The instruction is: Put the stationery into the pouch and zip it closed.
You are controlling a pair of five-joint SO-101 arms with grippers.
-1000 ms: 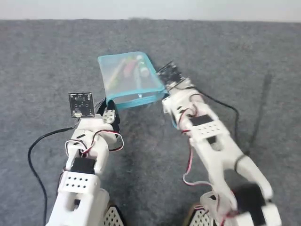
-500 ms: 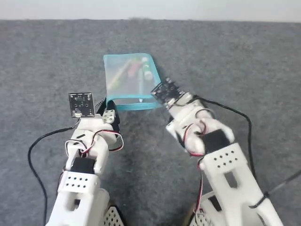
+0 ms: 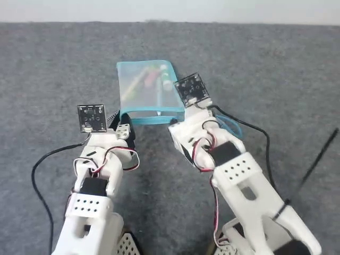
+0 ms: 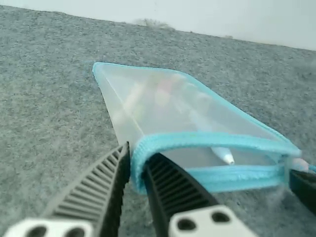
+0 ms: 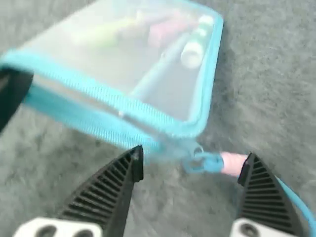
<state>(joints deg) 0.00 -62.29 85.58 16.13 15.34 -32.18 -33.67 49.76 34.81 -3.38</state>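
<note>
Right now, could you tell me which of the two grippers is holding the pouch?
The left gripper: its fingers pinch the pouch by its blue edge, while the right gripper hangs open beside the zipper pull.

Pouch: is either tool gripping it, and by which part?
The left tool pinches the pouch at its zipper-edge corner. The right tool is open by the zipper pull, holding nothing.

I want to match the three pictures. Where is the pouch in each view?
High view: pouch, upper centre, beyond both arms.
Left wrist view: pouch ahead, corner held by the left gripper.
Right wrist view: pouch just beyond the open right gripper.
Shared landmark: its blue zipper edge.
</note>
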